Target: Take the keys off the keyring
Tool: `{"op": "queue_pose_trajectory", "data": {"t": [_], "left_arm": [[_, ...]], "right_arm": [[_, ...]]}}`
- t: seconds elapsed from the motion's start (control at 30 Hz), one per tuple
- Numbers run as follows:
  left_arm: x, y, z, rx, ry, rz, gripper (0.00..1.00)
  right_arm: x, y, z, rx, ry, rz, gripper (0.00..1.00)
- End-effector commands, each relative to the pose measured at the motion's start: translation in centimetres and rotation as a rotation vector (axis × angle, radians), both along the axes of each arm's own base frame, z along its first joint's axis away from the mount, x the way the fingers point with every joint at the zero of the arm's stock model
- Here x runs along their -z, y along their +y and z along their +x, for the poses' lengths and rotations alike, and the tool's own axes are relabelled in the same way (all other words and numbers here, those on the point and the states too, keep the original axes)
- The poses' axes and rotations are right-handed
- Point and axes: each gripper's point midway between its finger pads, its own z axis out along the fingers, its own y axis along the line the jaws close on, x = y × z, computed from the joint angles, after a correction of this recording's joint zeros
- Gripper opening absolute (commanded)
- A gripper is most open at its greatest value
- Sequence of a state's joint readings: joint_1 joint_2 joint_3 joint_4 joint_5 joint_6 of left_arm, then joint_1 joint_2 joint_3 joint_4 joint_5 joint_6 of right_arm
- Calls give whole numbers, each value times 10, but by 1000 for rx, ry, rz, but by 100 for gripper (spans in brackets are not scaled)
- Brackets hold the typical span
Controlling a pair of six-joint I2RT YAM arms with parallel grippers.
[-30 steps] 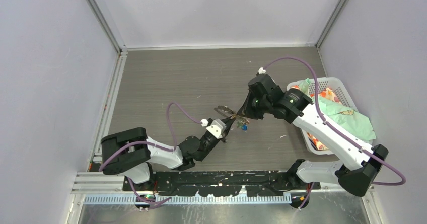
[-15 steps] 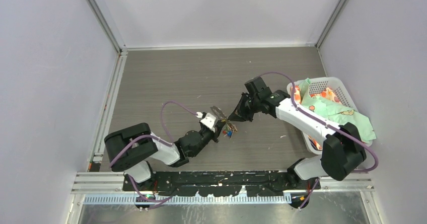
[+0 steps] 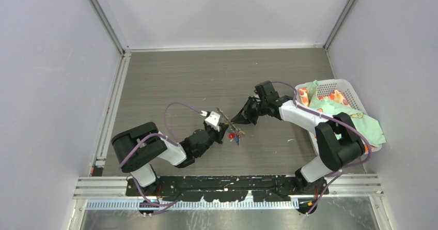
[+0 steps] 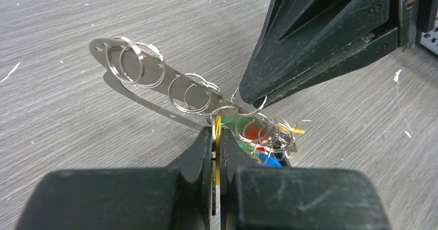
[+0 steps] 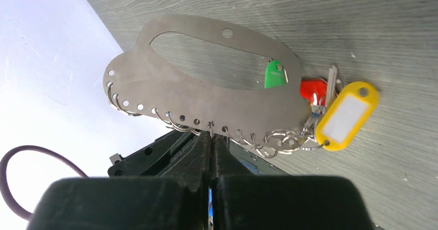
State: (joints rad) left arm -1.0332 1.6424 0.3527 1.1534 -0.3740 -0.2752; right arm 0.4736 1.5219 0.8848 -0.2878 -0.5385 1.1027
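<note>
Above the surface (image 3: 170, 80) I had pulled nearer, left gripper (image 4: 217, 133) clamping the keyring (image 5: 206, 102), right gripper (image 5: 212, 139) pinching a ring (image 4: 252, 107); keys (image 5: 274, 74) stayed on.

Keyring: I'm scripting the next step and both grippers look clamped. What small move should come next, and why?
Probably have the right gripper twist its pinched split ring out through the hole, away from the keyring, while the left gripper holds it steady. Both are shut, and the keys hang bunched at one end, none freed.
</note>
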Motion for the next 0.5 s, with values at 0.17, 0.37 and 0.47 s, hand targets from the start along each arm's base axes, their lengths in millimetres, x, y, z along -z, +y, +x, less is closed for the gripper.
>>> {"op": "queue_pose_trajectory", "data": {"t": [0.17, 0.37, 0.47], "left_arm": [[23, 6, 9, -49, 38, 35, 0], [38, 11, 7, -60, 43, 11, 0], [42, 16, 7, -76, 30, 7, 0]], "right_arm": [[12, 14, 13, -65, 27, 61, 1], [28, 10, 21, -104, 30, -14, 3], [28, 12, 24, -129, 28, -11, 2]]}}
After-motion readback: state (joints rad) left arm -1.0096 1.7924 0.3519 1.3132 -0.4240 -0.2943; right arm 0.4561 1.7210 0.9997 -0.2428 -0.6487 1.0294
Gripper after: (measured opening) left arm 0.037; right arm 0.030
